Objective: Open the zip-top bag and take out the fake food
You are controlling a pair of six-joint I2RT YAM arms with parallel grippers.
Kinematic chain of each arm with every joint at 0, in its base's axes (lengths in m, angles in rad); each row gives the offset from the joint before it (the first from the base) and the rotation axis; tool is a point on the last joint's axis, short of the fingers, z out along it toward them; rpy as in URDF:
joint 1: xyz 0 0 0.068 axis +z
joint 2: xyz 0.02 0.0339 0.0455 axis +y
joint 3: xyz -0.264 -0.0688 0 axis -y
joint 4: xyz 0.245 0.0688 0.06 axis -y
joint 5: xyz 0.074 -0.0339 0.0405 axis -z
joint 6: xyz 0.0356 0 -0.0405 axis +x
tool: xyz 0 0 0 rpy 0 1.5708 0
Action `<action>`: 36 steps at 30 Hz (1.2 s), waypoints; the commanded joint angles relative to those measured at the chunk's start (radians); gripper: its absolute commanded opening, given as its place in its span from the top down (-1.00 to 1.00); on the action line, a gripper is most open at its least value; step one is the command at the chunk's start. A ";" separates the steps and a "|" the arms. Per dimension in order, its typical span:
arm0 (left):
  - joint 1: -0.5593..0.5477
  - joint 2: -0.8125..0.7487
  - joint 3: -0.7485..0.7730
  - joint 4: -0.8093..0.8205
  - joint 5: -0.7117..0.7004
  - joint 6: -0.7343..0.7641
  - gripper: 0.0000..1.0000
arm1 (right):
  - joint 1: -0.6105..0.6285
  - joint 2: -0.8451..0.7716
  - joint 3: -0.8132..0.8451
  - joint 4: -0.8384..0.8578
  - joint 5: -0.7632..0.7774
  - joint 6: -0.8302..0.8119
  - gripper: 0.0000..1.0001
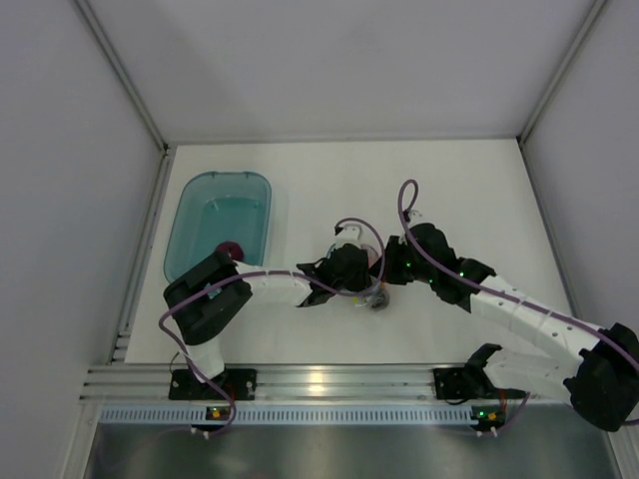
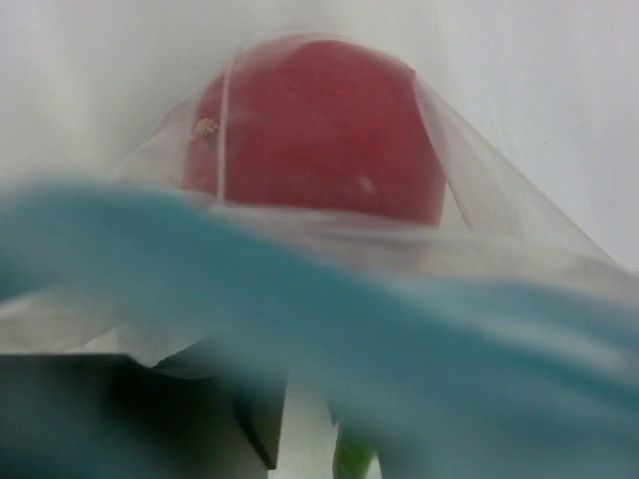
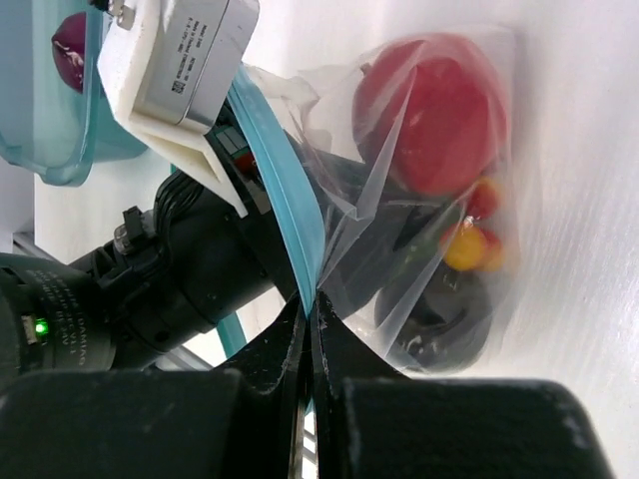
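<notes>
Now both grippers meet at the zip-top bag (image 3: 399, 249), which lies mid-way across the white table (image 1: 449, 190).
The right gripper (image 3: 312, 311) has its fingers pinched tight on the bag's mouth edge, at the light blue zip strip (image 3: 285, 190). The left gripper (image 1: 361, 283) is at the same mouth from the other side. Its own view is a blur of blue strip and plastic, so I cannot tell its grip. The fake food (image 3: 434, 115) is inside the bag: a red ball, orange-red bits, a dark piece. One purple piece (image 1: 230, 249) sits in the teal tub (image 1: 190, 225), well left.
</notes>
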 commanded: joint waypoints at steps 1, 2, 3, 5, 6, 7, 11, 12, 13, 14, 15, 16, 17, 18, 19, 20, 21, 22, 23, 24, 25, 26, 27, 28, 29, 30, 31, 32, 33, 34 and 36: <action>0.000 0.019 0.024 0.017 0.010 -0.004 0.27 | -0.014 -0.019 0.001 0.044 -0.014 -0.001 1.00; 0.000 0.019 0.024 0.017 0.011 -0.002 0.54 | -0.016 -0.021 0.000 0.046 -0.014 -0.004 1.00; 0.000 0.015 0.024 0.017 0.014 -0.002 0.66 | -0.017 -0.016 0.000 0.044 -0.012 -0.007 1.00; 0.000 0.001 0.015 0.017 0.018 -0.002 0.98 | -0.022 -0.013 0.001 0.044 -0.009 -0.016 1.00; 0.000 -0.017 0.012 0.017 0.022 -0.002 1.00 | -0.023 -0.013 0.001 0.044 -0.006 -0.022 1.00; 0.002 -0.028 0.007 0.017 0.024 -0.001 1.00 | -0.025 -0.008 0.006 0.041 0.004 -0.025 1.00; -0.001 -0.097 -0.019 0.017 0.028 0.016 1.00 | -0.029 -0.005 0.029 0.021 0.040 -0.056 1.00; -0.001 -0.126 -0.028 0.017 0.030 0.022 1.00 | -0.028 -0.001 0.036 0.006 0.044 -0.062 1.00; 0.000 -0.140 -0.034 0.017 0.033 0.032 1.00 | -0.029 0.002 0.052 -0.002 0.044 -0.066 1.00; 0.000 -0.154 -0.036 0.017 0.034 0.035 1.00 | -0.028 0.007 0.061 -0.010 0.044 -0.082 1.00; -0.001 -0.177 -0.045 0.017 0.037 0.036 1.00 | -0.029 0.016 0.072 -0.025 0.072 -0.088 1.00; -0.001 -0.189 -0.048 0.017 0.042 0.044 1.00 | -0.028 0.022 0.096 -0.040 0.084 -0.097 1.00; -0.003 -0.200 -0.050 0.017 0.042 0.045 1.00 | -0.028 0.030 0.109 -0.049 0.089 -0.111 1.00; -0.004 -0.223 -0.053 0.017 0.045 0.047 1.00 | -0.028 0.044 0.121 -0.071 0.095 -0.117 1.00; -0.006 -0.234 -0.057 0.017 0.047 0.052 1.00 | -0.028 0.050 0.141 -0.079 0.106 -0.125 1.00; -0.007 -0.255 -0.059 0.017 0.050 0.053 1.00 | -0.025 0.062 0.151 -0.089 0.113 -0.137 1.00; -0.009 -0.263 -0.061 0.017 0.054 0.055 1.00 | -0.025 0.068 0.162 -0.100 0.124 -0.140 1.00; -0.010 -0.271 -0.061 0.017 0.059 0.061 1.00 | -0.022 0.076 0.187 -0.123 0.144 -0.152 1.00; -0.010 -0.281 -0.062 0.017 0.064 0.064 1.00 | -0.022 0.085 0.201 -0.137 0.152 -0.157 1.00; -0.012 -0.297 -0.062 0.017 0.067 0.067 1.00 | -0.017 0.103 0.214 -0.149 0.158 -0.163 1.00; -0.012 -0.301 -0.061 0.017 0.070 0.073 1.00 | -0.014 0.114 0.239 -0.174 0.170 -0.169 1.00; -0.013 -0.307 -0.059 0.015 0.074 0.078 1.00 | -0.003 0.127 0.254 -0.183 0.176 -0.181 1.00; -0.013 -0.318 -0.058 0.015 0.077 0.081 1.00 | 0.001 0.145 0.265 -0.195 0.185 -0.182 1.00; -0.015 -0.323 -0.056 0.015 0.079 0.087 1.00 | 0.007 0.151 0.286 -0.206 0.204 -0.186 1.00; -0.013 -0.327 -0.053 0.015 0.079 0.088 1.00 | 0.018 0.157 0.294 -0.217 0.212 -0.189 1.00; -0.015 -0.332 -0.050 0.015 0.076 0.090 1.00 | 0.024 0.165 0.302 -0.221 0.221 -0.191 1.00; -0.015 -0.334 -0.050 0.015 0.074 0.095 1.00 | 0.032 0.168 0.317 -0.224 0.244 -0.191 1.00; -0.013 -0.337 -0.048 0.015 0.074 0.096 1.00 | 0.047 0.174 0.326 -0.243 0.264 -0.191 1.00; -0.015 -0.341 -0.048 0.015 0.074 0.095 1.00 | 0.059 0.185 0.339 -0.253 0.282 -0.191 1.00; -0.015 -0.344 -0.047 0.014 0.067 0.096 1.00 | 0.069 0.193 0.362 -0.264 0.306 -0.192 1.00; -0.015 -0.350 -0.029 -0.018 0.048 0.092 1.00 | 0.098 0.215 0.398 -0.299 0.342 -0.197 1.00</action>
